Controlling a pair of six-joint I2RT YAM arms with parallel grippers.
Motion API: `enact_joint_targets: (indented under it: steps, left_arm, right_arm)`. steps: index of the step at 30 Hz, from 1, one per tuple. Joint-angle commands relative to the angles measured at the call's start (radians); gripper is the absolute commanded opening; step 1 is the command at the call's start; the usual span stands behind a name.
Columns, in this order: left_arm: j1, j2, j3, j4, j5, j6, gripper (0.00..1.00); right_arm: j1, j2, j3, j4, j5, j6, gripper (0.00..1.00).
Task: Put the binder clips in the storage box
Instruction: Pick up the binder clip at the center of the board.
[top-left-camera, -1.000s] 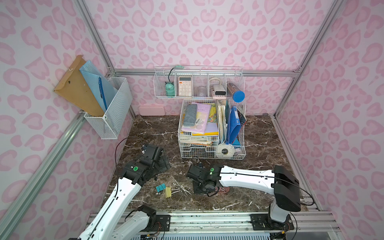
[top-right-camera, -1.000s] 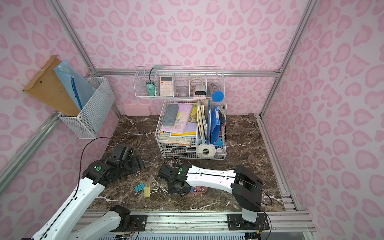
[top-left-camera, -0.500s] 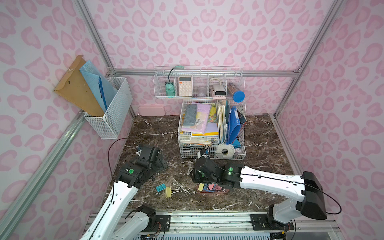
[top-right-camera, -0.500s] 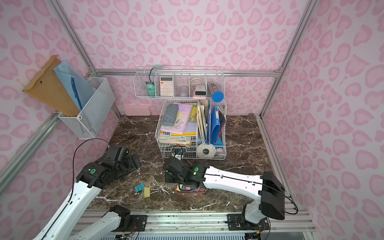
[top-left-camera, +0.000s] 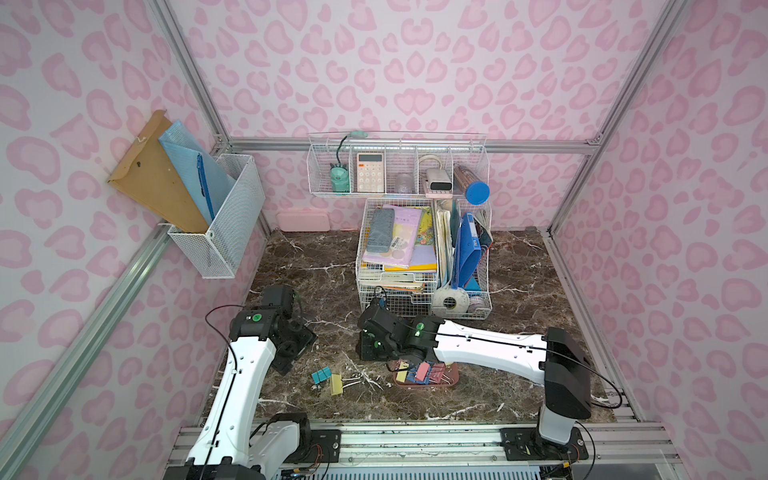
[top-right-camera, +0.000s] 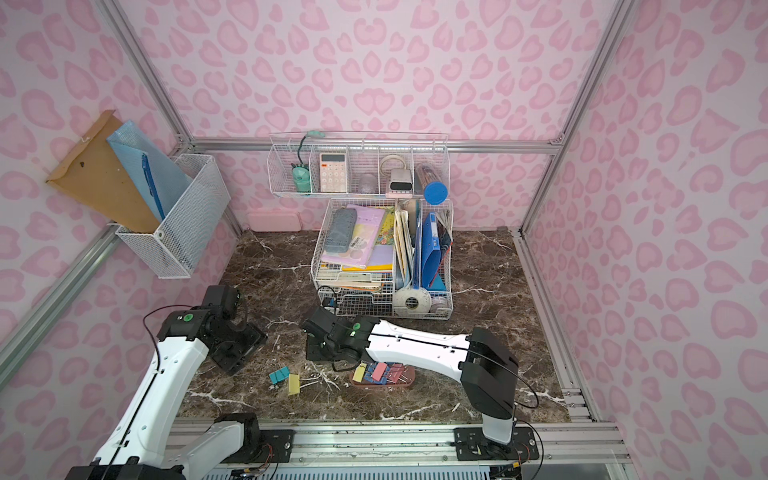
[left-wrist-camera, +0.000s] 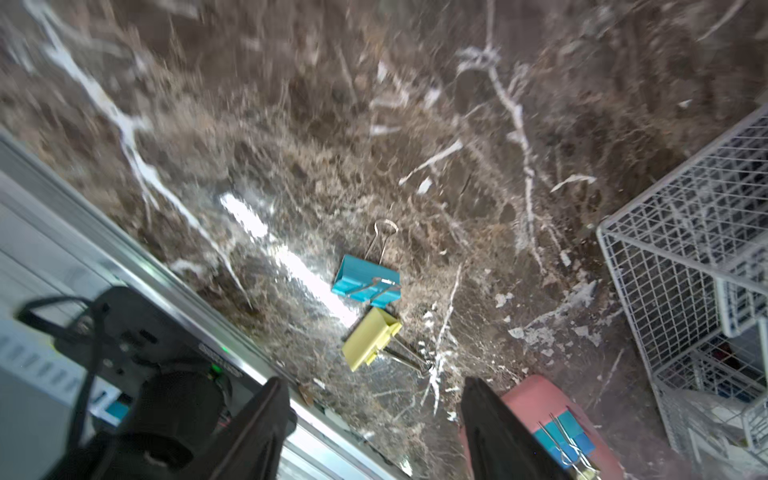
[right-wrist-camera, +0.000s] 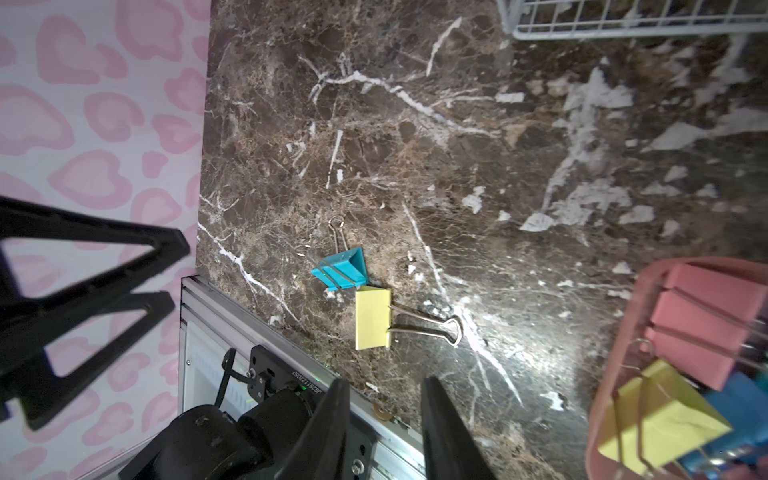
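Having drawn my right gripper (right-wrist-camera: 384, 380), jaws apart and empty, back from the box (top-left-camera: 424, 385) now holding most clips (top-left-camera: 424, 371), I aim my left gripper (left-wrist-camera: 372, 382), open but narrowing, at the teal clip (top-left-camera: 321, 375) and yellow clip (top-left-camera: 336, 384) left on the table (top-left-camera: 316, 266).

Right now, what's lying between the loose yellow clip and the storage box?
Nothing: only bare marble tabletop separates the yellow clip from the storage box. The right wrist view shows it best, and both top views agree.
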Motion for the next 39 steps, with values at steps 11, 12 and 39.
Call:
enact_joint_targets:
  steps: [11,12,39]
  left_arm:
    - [0.002,0.128,-0.078,0.038,0.091,-0.641,0.69]
    - [0.002,0.135,-0.077,0.042,0.063,-0.664,0.69]
    - [0.011,0.351,-0.081,0.16,0.113,-0.618,0.3]
  right_arm:
    - [-0.01,-0.161,-0.167,0.038,0.066,0.021,0.34]
    - [-0.012,-0.165,-0.17,0.037,0.067,0.02,0.35]
    - [-0.036,-0.203,-0.208,-0.004,0.082,0.039,0.35]
